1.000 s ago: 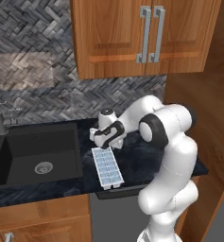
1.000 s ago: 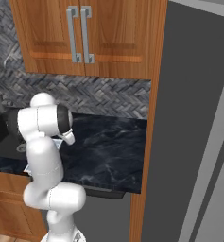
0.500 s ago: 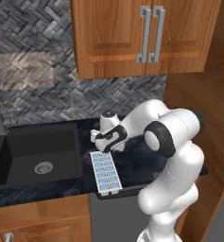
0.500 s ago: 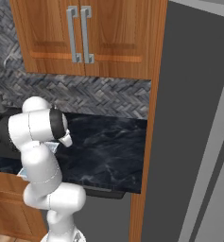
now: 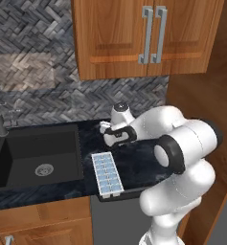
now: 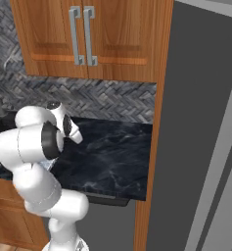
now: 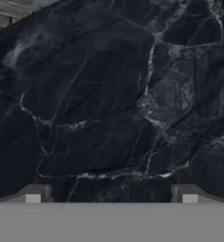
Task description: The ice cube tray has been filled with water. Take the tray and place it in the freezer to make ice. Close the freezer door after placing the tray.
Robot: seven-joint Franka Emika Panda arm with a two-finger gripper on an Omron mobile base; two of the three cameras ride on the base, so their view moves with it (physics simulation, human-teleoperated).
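One ice cube tray [image 5: 107, 173] is lying on one dark marble tabletop [image 5: 134, 160], showing two columns of about seven cells holding pale blue water [image 5: 108, 178]. One black sink [image 5: 36, 158] with one drain is sitting beside it. Two wooden cabinet doors [image 5: 115, 33] are hanging above, carrying two bar handles [image 5: 152, 34]. One robot arm [image 5: 177, 158] is standing.

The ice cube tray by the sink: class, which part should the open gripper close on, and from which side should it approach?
Probably from above, closing across the ice cube tray on its two long rims: it lies flat on the counter, long and narrow. The gripper hangs open behind it.
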